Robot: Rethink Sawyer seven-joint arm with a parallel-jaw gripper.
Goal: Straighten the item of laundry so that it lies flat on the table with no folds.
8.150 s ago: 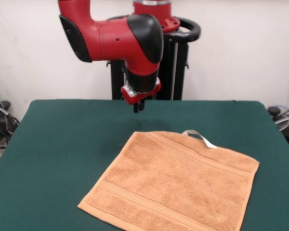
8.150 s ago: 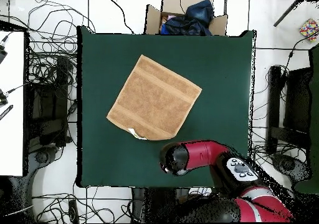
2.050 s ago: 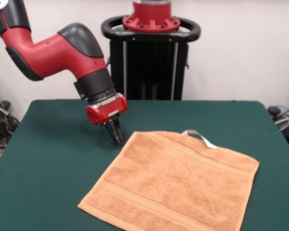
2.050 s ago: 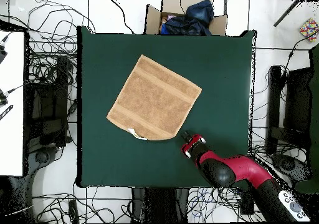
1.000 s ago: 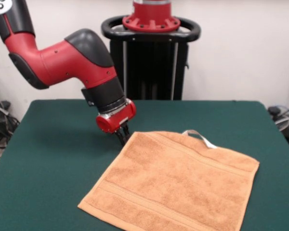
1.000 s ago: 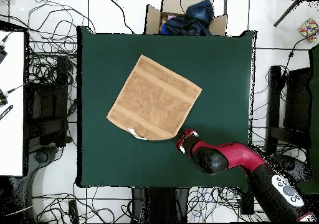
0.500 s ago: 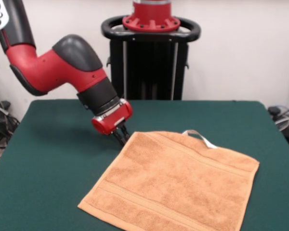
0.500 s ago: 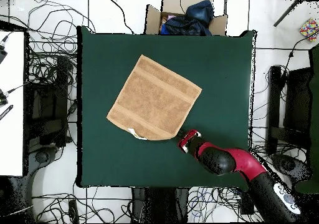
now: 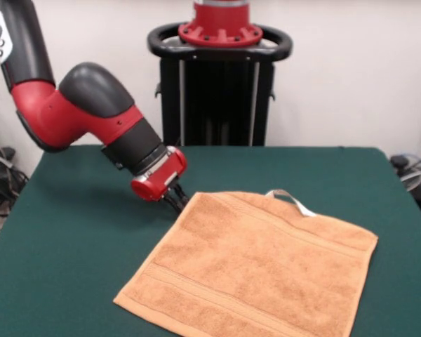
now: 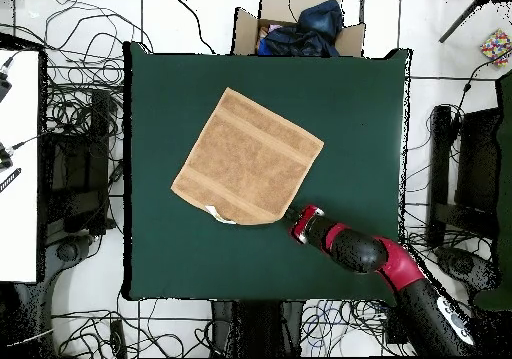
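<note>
The orange-tan towel [image 9: 259, 267] lies spread out on the dark green table [image 9: 77, 232], turned like a diamond, with border bands showing and no fold visible. Its white tag [image 9: 289, 199] sticks out at the far edge. My gripper [image 9: 178, 202] is tilted low over the table, its tip right at the towel's far left corner. In the overhead view the towel [image 10: 248, 157] sits left of the table's [image 10: 350, 105] middle, the tag [image 10: 218, 214] at its lower edge, and the gripper [image 10: 292, 216] meets its lower right corner. Whether the gripper holds the corner is hidden.
The black pedestal [image 9: 217, 91] stands behind the table's far edge. In the overhead view a cardboard box with dark bags [image 10: 300, 25] sits beyond the table's top edge, and cables [image 10: 80, 125] cover the floor to the left.
The arm has swung down from above the table's far side to the towel's corner. In the last second the gripper's tip stayed at that corner while the arm dropped lower. The towel has not moved.
</note>
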